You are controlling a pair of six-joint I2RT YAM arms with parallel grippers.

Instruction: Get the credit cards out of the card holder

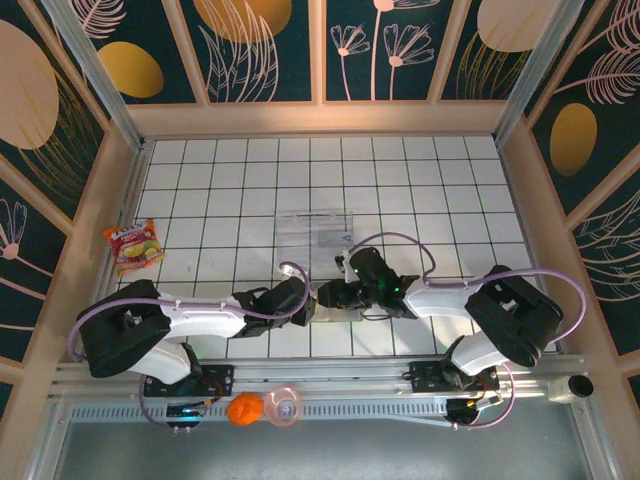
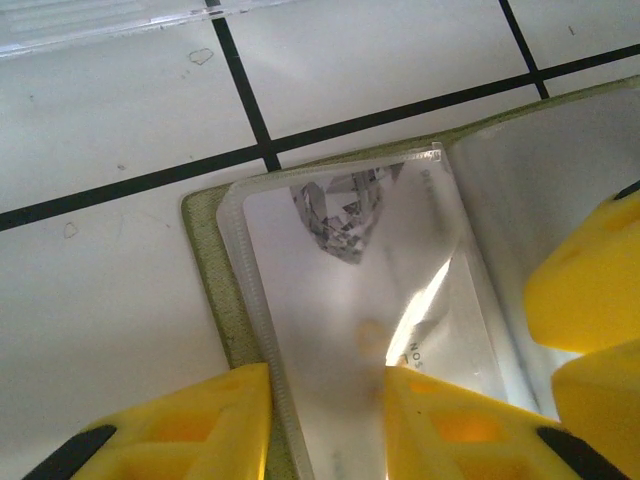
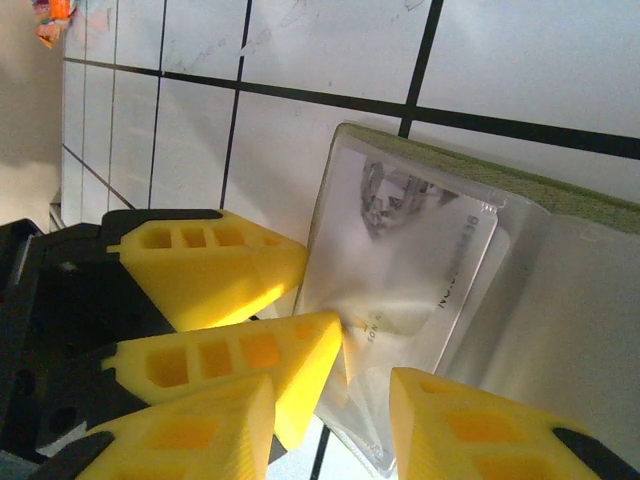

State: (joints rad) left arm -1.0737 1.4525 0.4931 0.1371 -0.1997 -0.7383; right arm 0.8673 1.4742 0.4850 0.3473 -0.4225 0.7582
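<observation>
Top external, arms [image 1: 200,320] [image 1: 450,297] meeting over card holder [image 1: 338,311]

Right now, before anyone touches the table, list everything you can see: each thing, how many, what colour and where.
holder: one, olive green, lying open on the table between the grippers
card: one visible, pale grey-white, behind the holder's clear pocket
tray: one, clear, on the tiles beyond the grippers
snack packet: one, red and yellow, by the left wall
ball: one, orange, on the near ledge between the arm bases
pink item: one, pink, right of the ball
table: one, white tiles with black lines
left gripper: one, yellow fingers, astride the holder's edge
right gripper: one, yellow fingers apart, at the holder
</observation>
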